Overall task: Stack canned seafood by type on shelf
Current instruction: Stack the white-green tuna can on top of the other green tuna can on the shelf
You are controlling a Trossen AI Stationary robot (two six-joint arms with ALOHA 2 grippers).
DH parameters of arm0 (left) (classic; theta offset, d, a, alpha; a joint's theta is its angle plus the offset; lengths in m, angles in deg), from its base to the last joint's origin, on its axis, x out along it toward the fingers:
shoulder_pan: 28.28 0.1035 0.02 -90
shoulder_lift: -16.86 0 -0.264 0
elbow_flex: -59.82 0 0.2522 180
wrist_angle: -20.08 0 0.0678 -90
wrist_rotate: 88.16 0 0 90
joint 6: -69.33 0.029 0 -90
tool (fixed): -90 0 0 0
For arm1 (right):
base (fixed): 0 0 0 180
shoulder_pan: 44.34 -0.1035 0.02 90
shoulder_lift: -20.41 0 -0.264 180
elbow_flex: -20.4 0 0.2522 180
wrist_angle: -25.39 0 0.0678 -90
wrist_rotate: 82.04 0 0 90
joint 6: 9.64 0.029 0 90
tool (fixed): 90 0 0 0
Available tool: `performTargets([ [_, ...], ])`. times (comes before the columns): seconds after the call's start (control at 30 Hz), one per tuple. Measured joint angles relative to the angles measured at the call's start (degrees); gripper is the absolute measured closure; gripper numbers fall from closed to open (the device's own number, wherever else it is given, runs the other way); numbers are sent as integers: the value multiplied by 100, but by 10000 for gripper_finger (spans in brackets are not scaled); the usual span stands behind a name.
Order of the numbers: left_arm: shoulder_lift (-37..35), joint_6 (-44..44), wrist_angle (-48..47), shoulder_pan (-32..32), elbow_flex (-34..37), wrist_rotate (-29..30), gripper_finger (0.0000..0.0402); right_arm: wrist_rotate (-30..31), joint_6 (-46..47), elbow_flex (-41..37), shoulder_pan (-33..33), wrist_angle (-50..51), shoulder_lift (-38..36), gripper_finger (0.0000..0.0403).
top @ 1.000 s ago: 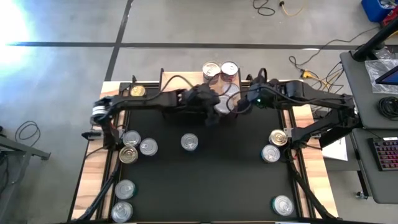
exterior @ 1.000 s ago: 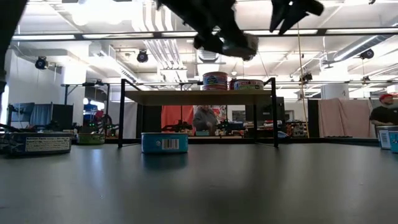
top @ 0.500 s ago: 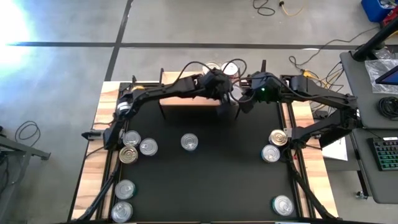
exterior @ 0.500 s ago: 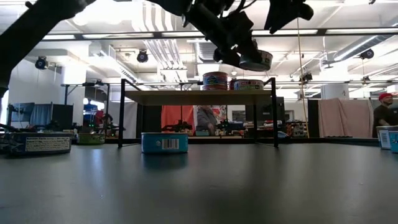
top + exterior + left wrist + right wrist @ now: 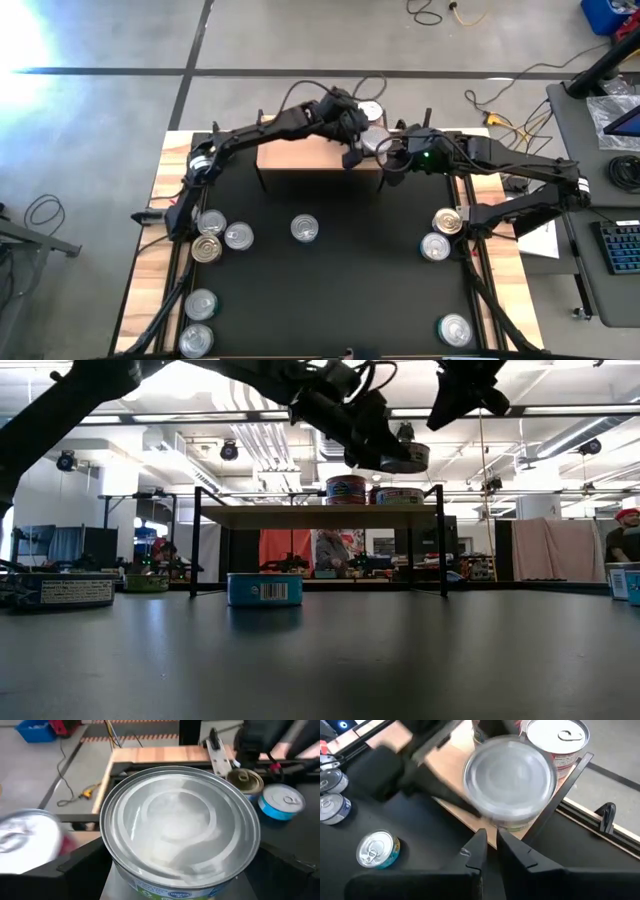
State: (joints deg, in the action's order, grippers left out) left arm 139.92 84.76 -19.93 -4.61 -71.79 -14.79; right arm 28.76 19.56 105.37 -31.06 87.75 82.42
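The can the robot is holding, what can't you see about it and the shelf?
- Held can: label cut off by the left wrist view's edge.
- Shelf: two cans hidden under the left gripper in the high view.
- Shelf cans: labels too small in the low view.

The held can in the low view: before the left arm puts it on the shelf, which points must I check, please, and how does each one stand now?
1. Grip: ok. The held can sits between the left gripper's fingers.
2. Height: ok. It hangs above the shelf and the two cans standing there.
3. Free place: ok. The board is bare beside those cans.
4. Same type as a shelf can: cannot tell; the label is mostly hidden.
5. Right gripper out of the way: cannot tell. It is shut, empty and close to the held can.
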Motion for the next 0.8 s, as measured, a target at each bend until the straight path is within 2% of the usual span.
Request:
performTargets([
  [0.27,-2,138,-12,265,15,-784,28,17,-290,79,0,-651,191,394],
  [0.37,-1,400,-125,264,105,-790,25,20,-284,175,27,-939,297,394],
  [0.5,-2,311,-67,259,145,-758,19,15,-233,213,155,-949,472,394],
  [0.6,-2,316,-72,277,156,-558,18,-164,-237,213,362,-953,613,394],
  [0.8,0,315,-139,300,171,-526,18,-302,-445,213,761,-1014,929,394],
])
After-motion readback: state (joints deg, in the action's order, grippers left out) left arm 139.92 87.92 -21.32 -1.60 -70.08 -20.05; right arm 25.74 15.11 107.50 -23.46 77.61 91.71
